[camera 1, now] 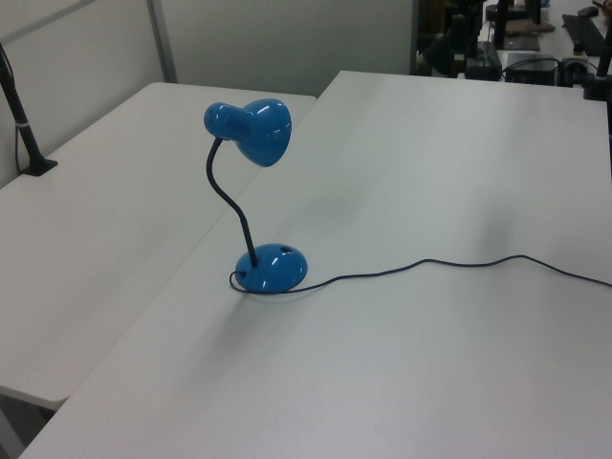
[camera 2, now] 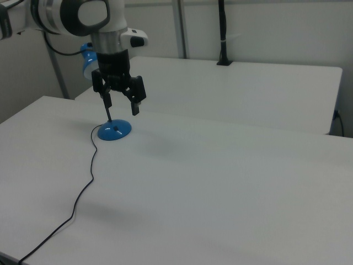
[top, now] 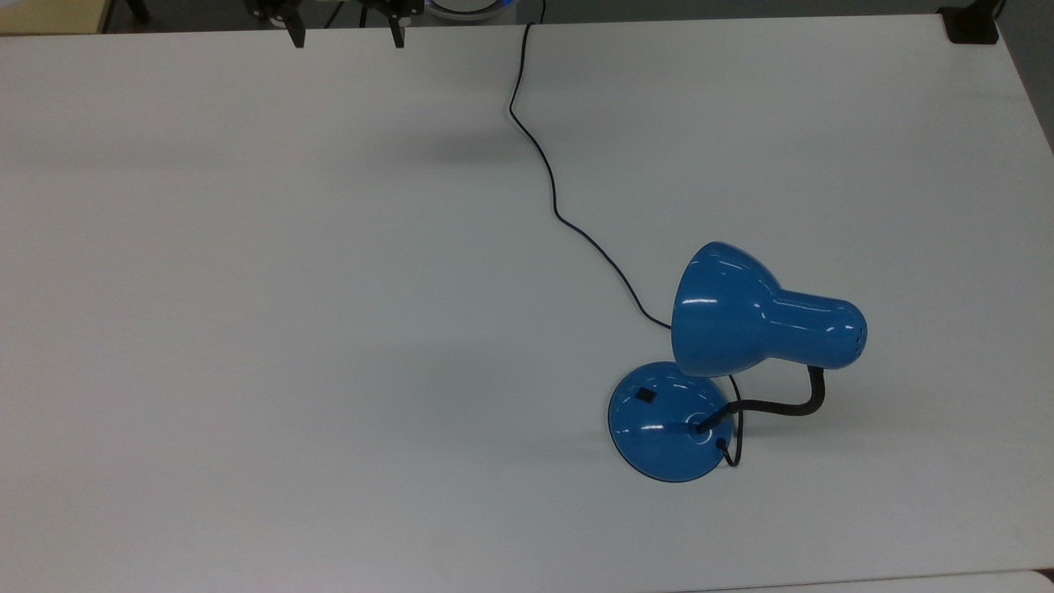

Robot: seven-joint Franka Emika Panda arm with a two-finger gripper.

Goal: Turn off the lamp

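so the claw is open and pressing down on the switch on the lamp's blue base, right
Not quite. The claw is open, but it is not pressing the switch on the lamp's blue base. The top view shows its fingertips at the far table edge, well apart from the lamp.
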